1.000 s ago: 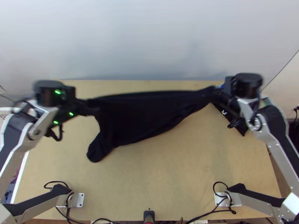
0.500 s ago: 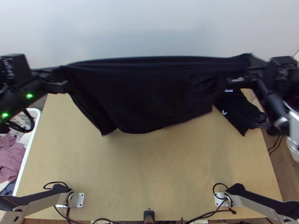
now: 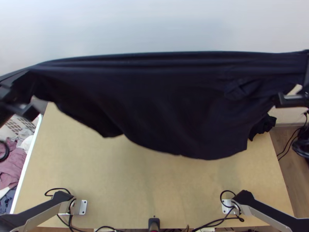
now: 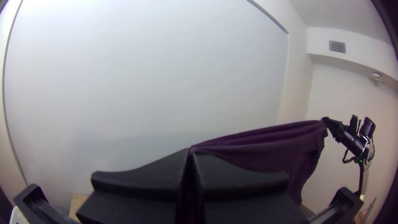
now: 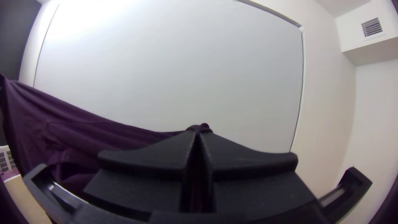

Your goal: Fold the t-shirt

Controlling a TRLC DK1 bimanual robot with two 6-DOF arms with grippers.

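Farther apart than a moment before, the left gripper (image 3: 19,91) and right gripper (image 3: 305,85) now stand at opposite sides, the black t-shirt (image 3: 166,100) pulled wider between them. Each pinches one end of its upper edge, fingers closed on the cloth, which hangs over the table (image 3: 135,185), lower edge uneven

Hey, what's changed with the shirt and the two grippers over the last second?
The left gripper and right gripper have moved apart and up, lifting the black t-shirt and stretching it wider. Both still grip it. The dark cloth beyond remains at the table's right.
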